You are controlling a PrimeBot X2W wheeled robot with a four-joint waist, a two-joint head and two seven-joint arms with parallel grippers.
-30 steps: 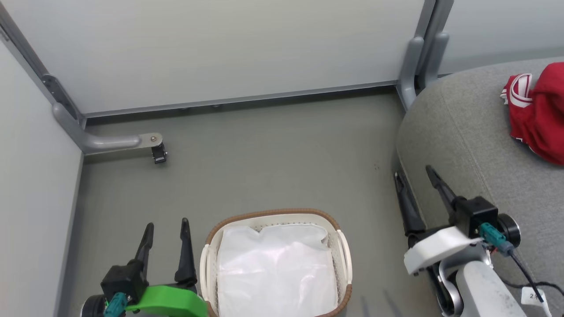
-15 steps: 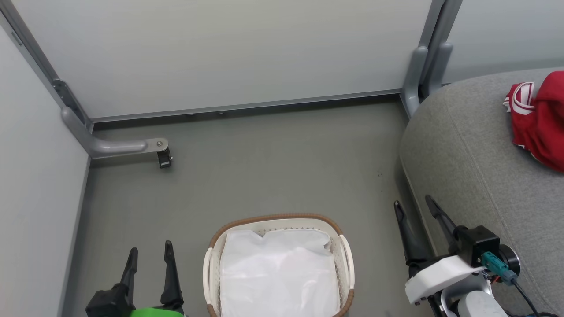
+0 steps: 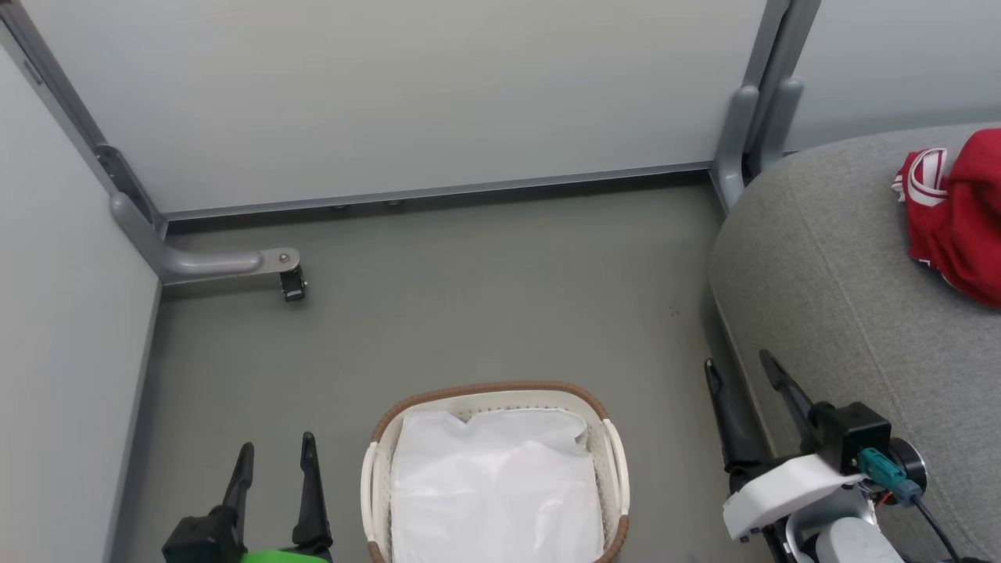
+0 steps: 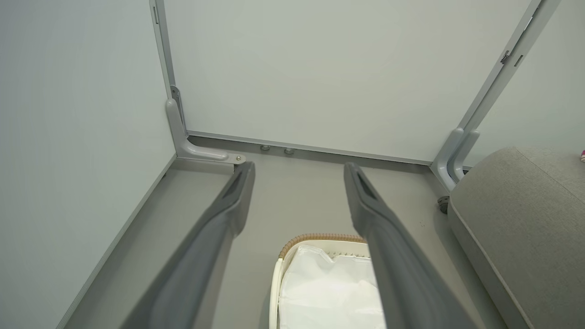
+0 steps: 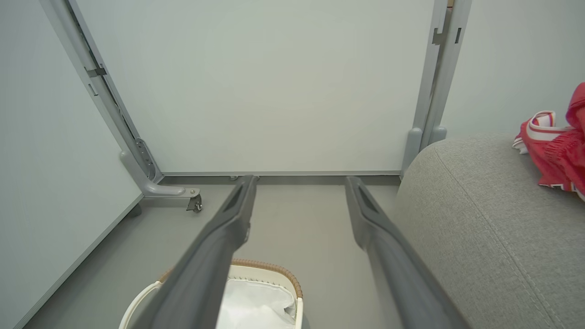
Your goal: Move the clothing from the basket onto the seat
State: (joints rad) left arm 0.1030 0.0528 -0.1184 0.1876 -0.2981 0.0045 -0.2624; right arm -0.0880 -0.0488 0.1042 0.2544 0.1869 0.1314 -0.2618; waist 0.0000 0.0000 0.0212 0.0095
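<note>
Clothing (image 3: 958, 227) first: I count one red heap with white trim, lying on the far right of the seat (image 3: 829, 258), well apart from the basket (image 3: 485, 389). How many garments are in that heap I cannot tell.

Nearest me are two grippers. My left gripper (image 3: 278, 442) sits at the near left, just beside the basket, its two dark fingers spread apart and empty. My right gripper (image 3: 737, 360) is at the near right, its two fingers likewise parted and empty, over the line where the floor (image 3: 469, 297) meets the seat's edge.

Between them stands the one basket, white with a brown rim, and in it lies one white liner (image 3: 493, 485). To its right is the one grey seat.

Farther off on the left, one metal foot (image 3: 227, 262) carries one small black caster (image 3: 293, 285). At the far corners I count two grey posts (image 3: 743, 117), and behind them three pale panels (image 3: 430, 94).

Against a second ago, the whole head view has slid a little, so the camera has moved. Beyond that shift, both grippers sit lower in the picture, drawn back nearer to me, with their fingers as wide as before. The basket, the liner and the red heap lie where they did.
</note>
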